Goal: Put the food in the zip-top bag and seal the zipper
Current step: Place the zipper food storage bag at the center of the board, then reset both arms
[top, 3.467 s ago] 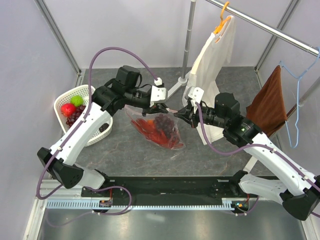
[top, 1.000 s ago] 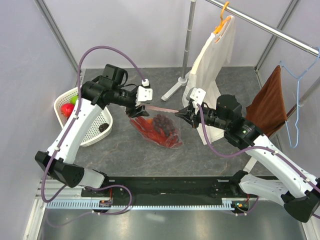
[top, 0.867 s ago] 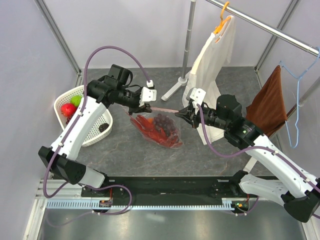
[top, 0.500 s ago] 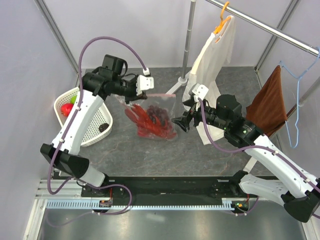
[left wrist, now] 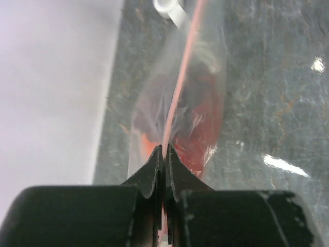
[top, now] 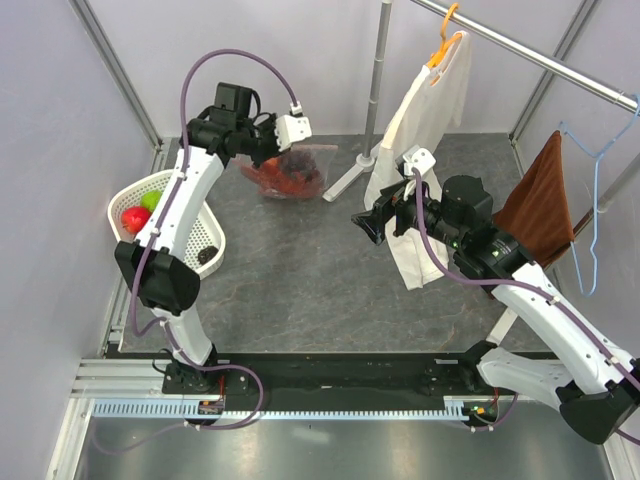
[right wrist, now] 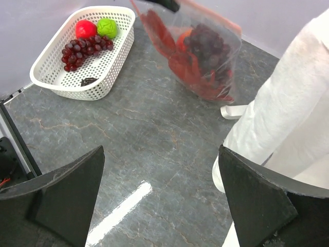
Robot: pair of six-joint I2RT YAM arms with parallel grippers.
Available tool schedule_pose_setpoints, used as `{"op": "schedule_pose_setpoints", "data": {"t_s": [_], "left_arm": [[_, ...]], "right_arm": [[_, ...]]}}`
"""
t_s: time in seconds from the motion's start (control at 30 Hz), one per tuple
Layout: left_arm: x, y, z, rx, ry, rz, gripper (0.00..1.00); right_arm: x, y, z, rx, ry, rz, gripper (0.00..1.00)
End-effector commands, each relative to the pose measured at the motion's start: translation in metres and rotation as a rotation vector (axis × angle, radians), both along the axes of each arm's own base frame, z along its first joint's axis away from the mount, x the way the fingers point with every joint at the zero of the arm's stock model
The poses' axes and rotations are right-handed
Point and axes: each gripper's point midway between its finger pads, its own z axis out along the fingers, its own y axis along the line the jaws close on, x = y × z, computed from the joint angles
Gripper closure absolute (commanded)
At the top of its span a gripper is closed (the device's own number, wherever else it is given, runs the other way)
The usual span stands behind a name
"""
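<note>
Left gripper point(left wrist: 163, 150) pinched tight on the pink zipper point(left wrist: 181, 82). Bag point(right wrist: 208, 62) is at the table's far side, chillies point(right wrist: 163, 36) and grapes point(right wrist: 205, 38) inside. Right gripper point(right wrist: 159, 180) is spread wide, holding nothing, beside the cream shirt point(right wrist: 280, 103). Apple point(right wrist: 86, 29) and green piece point(right wrist: 107, 27) sit in the basket point(right wrist: 77, 88).

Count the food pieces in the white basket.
3: a red apple, a green piece beside it, purple grapes next to both. A small dark object is unclear.
</note>
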Motion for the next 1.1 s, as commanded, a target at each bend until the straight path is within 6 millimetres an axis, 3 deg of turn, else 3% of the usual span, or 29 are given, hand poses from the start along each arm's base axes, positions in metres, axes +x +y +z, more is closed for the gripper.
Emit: {"op": "schedule_pose_setpoints", "data": {"t_s": [0.0,0.03,0.1,0.17,0.2,0.27,0.3,0.37,0.4,0.57,0.67,0.7,0.77,0.87,0.9,0.93,0.97,1.0,1.03,1.07], "left_arm": [[-0.01,0.003,-0.002,0.006,-0.035,-0.011,0.98],[-0.023,0.003,-0.02,0.004,0.022,-0.02,0.98],[-0.046,-0.004,-0.029,-0.046,0.085,-0.053,0.98],[-0.082,-0.01,-0.045,-0.064,0.16,-0.082,0.98],[-0.104,-0.013,-0.068,-0.064,0.234,-0.1,0.98],[-0.14,-0.024,-0.074,-0.085,0.282,-0.141,0.98],[-0.159,-0.025,-0.097,-0.078,0.356,-0.144,0.98],[-0.186,-0.035,-0.108,-0.102,0.444,-0.138,0.98],[-0.2,-0.037,-0.124,-0.103,0.508,-0.14,0.98],[-0.235,-0.05,-0.146,-0.188,0.716,-0.095,0.92],[-0.249,-0.046,-0.153,-0.195,0.721,-0.106,0.89],[-0.251,-0.044,-0.158,-0.185,0.713,-0.097,0.81],[-0.25,-0.041,-0.152,-0.183,0.688,-0.063,0.7],[-0.25,-0.041,-0.115,-0.233,0.666,-0.025,0.35],[-0.246,-0.045,-0.084,-0.269,0.615,-0.045,0.23],[-0.251,-0.041,-0.074,-0.271,0.634,-0.025,0.11],[-0.244,-0.042,-0.045,-0.308,0.581,-0.023,0.08],[-0.244,-0.04,-0.031,-0.331,0.577,-0.019,0.01],[-0.242,-0.029,-0.02,-0.36,0.59,0.022,0.0],[-0.238,-0.026,0.003,-0.407,0.564,0.021,0.0]], "right_arm": [[-0.001,-0.007,0.022,0.029,-0.023,-0.025,0.02],[-0.002,-0.009,0.022,0.027,-0.023,-0.025,0.02],[-0.004,-0.011,0.019,0.02,-0.016,-0.028,0.02],[-0.004,-0.012,0.015,0.02,-0.004,-0.032,0.02],[-0.004,-0.013,0.013,0.018,0.004,-0.037,0.02],[-0.004,-0.012,0.011,0.02,0.018,-0.041,0.02],[-0.004,-0.012,0.008,0.017,0.028,-0.04,0.02],[-0.003,-0.014,0.004,0.017,0.044,-0.054,0.02],[-0.004,-0.014,0.0,0.012,0.057,-0.058,0.02],[-0.012,-0.019,-0.016,-0.017,0.095,-0.048,0.02],[-0.025,-0.025,-0.024,-0.065,0.116,-0.021,0.02],[-0.029,-0.028,-0.023,-0.073,0.109,-0.019,0.02],[-0.035,-0.033,-0.027,-0.095,0.12,-0.014,0.02],[-0.046,-0.039,-0.025,-0.106,0.108,0.003,0.02],[-0.048,-0.042,-0.022,-0.108,0.094,0.005,0.02],[-0.05,-0.043,-0.022,-0.109,0.092,0.003,0.02],[-0.051,-0.045,-0.022,-0.111,0.094,0.002,0.02],[-0.053,-0.05,-0.019,-0.105,0.082,-0.007,0.02],[-0.054,-0.051,-0.019,-0.102,0.08,-0.009,0.02],[-0.055,-0.054,-0.017,-0.099,0.072,-0.013,0.02]]}}
